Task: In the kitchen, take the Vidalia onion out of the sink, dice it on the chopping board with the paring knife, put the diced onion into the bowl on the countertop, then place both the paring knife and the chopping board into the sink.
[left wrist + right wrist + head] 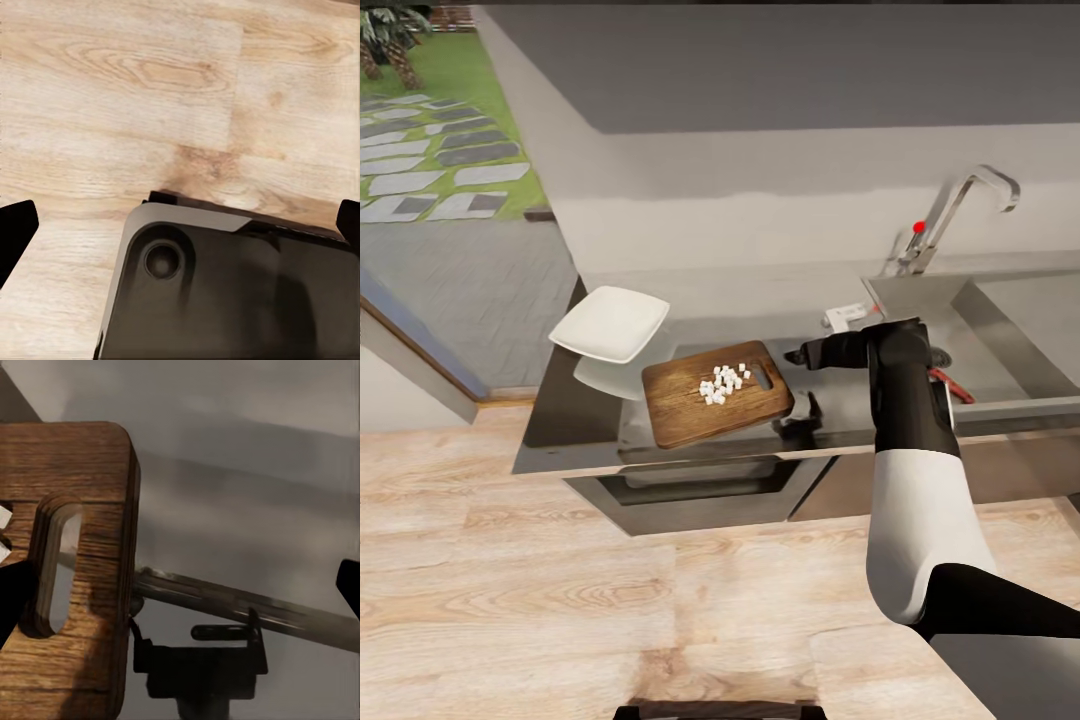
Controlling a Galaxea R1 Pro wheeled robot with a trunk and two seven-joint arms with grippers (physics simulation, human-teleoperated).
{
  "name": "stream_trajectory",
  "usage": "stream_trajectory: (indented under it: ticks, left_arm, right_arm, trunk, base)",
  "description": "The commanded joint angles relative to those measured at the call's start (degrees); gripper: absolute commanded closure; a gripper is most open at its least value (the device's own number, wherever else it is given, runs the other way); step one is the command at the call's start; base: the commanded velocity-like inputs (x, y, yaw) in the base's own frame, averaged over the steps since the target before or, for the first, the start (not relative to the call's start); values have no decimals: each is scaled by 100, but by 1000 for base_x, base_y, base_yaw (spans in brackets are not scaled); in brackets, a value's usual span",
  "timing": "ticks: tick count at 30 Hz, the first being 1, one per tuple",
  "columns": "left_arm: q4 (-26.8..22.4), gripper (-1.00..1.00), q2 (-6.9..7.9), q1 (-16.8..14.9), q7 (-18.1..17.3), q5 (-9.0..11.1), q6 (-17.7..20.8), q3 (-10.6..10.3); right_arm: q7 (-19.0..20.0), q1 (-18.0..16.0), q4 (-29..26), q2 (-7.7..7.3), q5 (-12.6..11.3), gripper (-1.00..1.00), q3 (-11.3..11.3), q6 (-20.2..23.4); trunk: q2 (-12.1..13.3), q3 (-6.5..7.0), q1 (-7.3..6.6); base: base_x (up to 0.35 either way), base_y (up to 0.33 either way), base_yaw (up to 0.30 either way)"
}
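Right hand (796,356) beside chopping board (690,410) edge.

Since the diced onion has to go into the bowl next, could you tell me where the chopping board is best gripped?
Probably the short end with the slot hole, on the chopping board. That end faces the right gripper, and the onion pieces sit further in, leaving the edge bare. Come in level from the sink side.

The right arm (908,400) covers most of the paring knife (952,386) — a red-brown sliver shows beside it, the blade too small to tell. The sink (1020,320) runs off the head view's right edge. In the right wrist view the chopping board (82,585) is cropped, and the right end effector (180,585) shows as dark fingertips (15,600) at the borders — its grip cannot be judged.
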Motion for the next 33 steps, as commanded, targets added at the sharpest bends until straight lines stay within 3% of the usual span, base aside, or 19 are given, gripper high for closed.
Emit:
stream_trajectory:
  ticks: [1,33]
  left_arm:
    - [9,-100,-2,-3,-60,60,-6,20]
    - [17,-100,-11,-3,-60,59,-5,12]
  right_arm:
    - [58,-7,6,7,56,-100,-16,8]
    - [58,-7,29,7,56,-100,-16,4]
  trunk:
    - [-9,-8,3]
    - [-9,-90,3]
  base:
    - [0,105,0]
    - [0,7,0]
